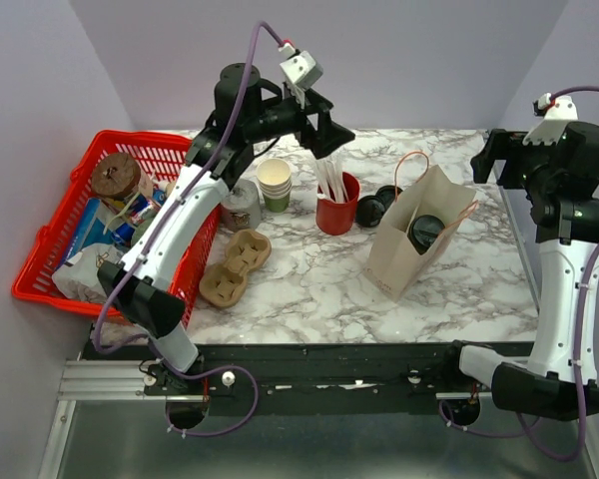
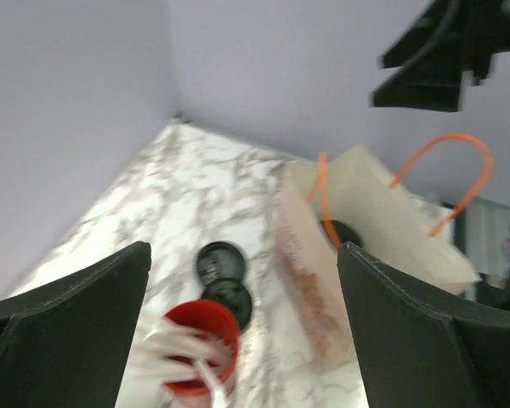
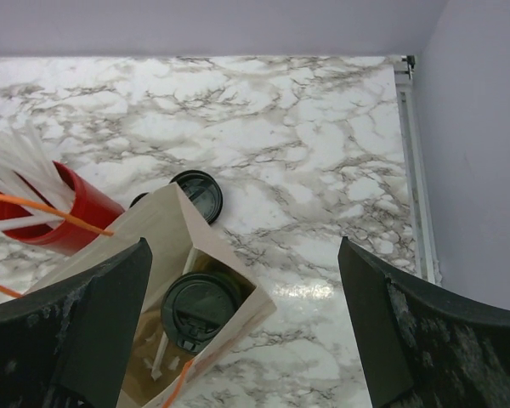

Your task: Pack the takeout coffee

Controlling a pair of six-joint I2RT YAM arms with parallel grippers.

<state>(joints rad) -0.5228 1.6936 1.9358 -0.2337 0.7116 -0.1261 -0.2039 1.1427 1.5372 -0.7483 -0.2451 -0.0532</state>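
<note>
The takeout coffee (image 1: 426,232) stands upright inside the open paper bag (image 1: 394,254), and only its black lid (image 3: 200,308) shows from above. A white straw (image 3: 164,350) lies beside it in the bag (image 3: 153,229). My left gripper (image 1: 329,135) hangs open and empty in the air above the red cup of straws (image 1: 337,210), left of the bag (image 2: 310,255). My right gripper (image 1: 495,160) is open and empty too, raised above the table just right of the bag. In the left wrist view the lid is a dark patch (image 2: 344,231) in the bag's mouth.
Two loose black lids (image 1: 379,205) lie between the red cup and the bag. Stacked lidless paper cups (image 1: 275,185), a grey can (image 1: 242,205) and a pulp cup carrier (image 1: 235,267) sit left of centre. A red basket (image 1: 40,289) of groceries fills the left edge.
</note>
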